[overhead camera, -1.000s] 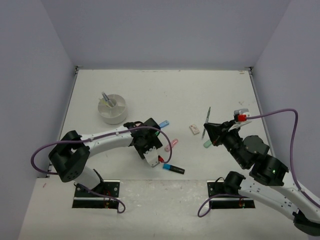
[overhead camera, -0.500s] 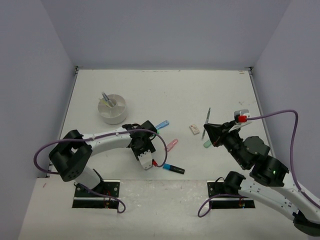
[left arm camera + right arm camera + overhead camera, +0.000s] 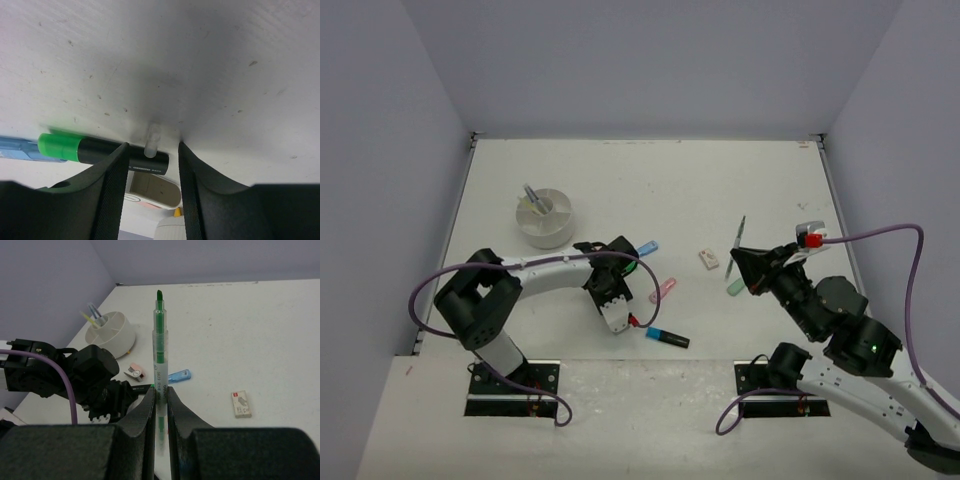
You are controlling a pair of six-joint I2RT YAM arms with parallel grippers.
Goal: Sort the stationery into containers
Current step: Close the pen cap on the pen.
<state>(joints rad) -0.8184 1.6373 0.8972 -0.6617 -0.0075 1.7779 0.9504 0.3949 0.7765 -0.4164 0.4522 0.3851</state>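
While the left gripper (image 3: 152,146) hangs parted, the black green-ended highlighter (image 3: 97,151) beneath runs lengthwise from finger to finger.

Left tool (image 3: 151,148) parted, right tool (image 3: 160,391) — clamped (raised)

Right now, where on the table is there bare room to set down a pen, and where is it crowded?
The far table is bare from the white cup across to the right wall. Crowded: the near middle, where the pink marker, blue marker and black highlighter lie by the left jaws, with the eraser just right.
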